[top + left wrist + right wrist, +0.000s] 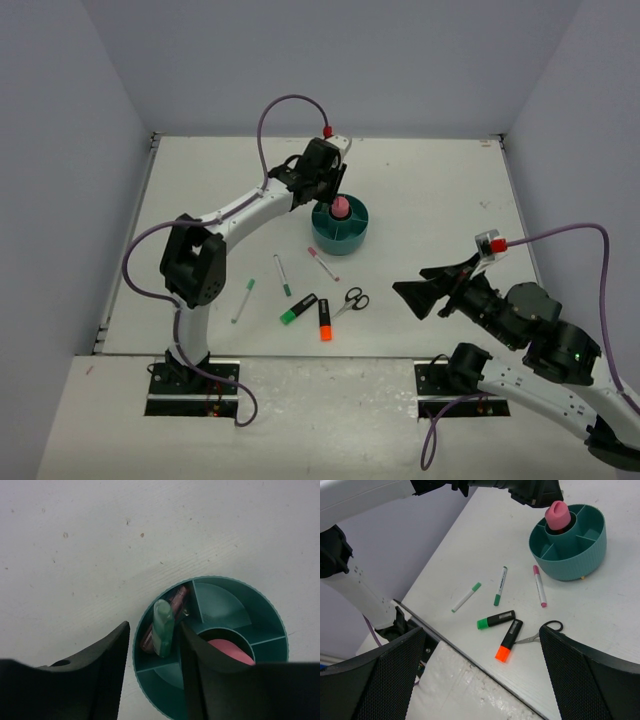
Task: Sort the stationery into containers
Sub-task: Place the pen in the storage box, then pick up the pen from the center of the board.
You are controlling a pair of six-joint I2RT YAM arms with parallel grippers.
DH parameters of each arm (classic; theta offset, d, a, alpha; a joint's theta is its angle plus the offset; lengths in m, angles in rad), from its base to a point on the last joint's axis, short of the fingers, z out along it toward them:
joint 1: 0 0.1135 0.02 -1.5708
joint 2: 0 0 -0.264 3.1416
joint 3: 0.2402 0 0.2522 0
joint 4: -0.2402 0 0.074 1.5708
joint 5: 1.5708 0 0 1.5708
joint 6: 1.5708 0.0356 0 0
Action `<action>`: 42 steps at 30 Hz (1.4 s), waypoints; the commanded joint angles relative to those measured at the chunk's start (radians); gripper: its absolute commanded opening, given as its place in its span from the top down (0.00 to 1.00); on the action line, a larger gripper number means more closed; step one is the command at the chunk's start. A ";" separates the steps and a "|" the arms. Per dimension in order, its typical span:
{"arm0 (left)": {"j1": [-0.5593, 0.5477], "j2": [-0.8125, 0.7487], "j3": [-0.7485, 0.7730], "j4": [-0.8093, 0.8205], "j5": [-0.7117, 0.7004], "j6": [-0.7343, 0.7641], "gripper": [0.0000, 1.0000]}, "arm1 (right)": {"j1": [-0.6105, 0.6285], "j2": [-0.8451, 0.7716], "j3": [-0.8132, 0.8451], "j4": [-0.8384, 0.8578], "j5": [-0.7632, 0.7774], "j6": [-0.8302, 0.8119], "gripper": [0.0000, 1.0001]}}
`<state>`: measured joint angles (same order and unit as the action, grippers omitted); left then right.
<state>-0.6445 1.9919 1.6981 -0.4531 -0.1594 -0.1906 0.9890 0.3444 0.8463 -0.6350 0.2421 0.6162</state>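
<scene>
The top camera looks down from above and behind the arms on the whole table [450, 180]. The left wrist camera looks straight down, close, with the organizer [222, 602] just below its fingers [100, 665]. The right wrist camera sees this organizer far beyond its own fingers [385, 675].
</scene>
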 commanded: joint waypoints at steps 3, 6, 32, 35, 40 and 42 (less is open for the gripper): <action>0.002 -0.103 -0.033 0.037 0.006 -0.018 0.40 | -0.001 0.031 -0.008 0.040 -0.024 -0.011 0.01; 0.003 -0.195 -0.069 0.076 -0.018 -0.071 0.27 | 0.000 0.050 -0.017 0.054 -0.032 -0.017 0.01; 0.002 -1.359 -0.671 -0.261 -0.259 -0.301 0.00 | 0.009 1.030 0.154 0.198 0.042 -0.057 0.52; 0.002 -1.412 -0.747 -0.263 -0.230 -0.272 0.00 | -0.003 1.159 0.215 0.214 0.122 -0.139 0.52; 0.002 -1.422 -0.806 -0.248 -0.207 -0.270 0.00 | -0.013 1.313 0.280 0.258 0.167 -0.248 0.56; 0.002 -1.423 -0.815 -0.241 -0.187 -0.262 0.00 | -0.012 1.359 0.289 0.265 0.178 -0.280 0.58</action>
<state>-0.6437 0.5664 0.9005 -0.6919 -0.3936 -0.4956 0.9806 1.6356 1.0834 -0.4188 0.3317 0.4494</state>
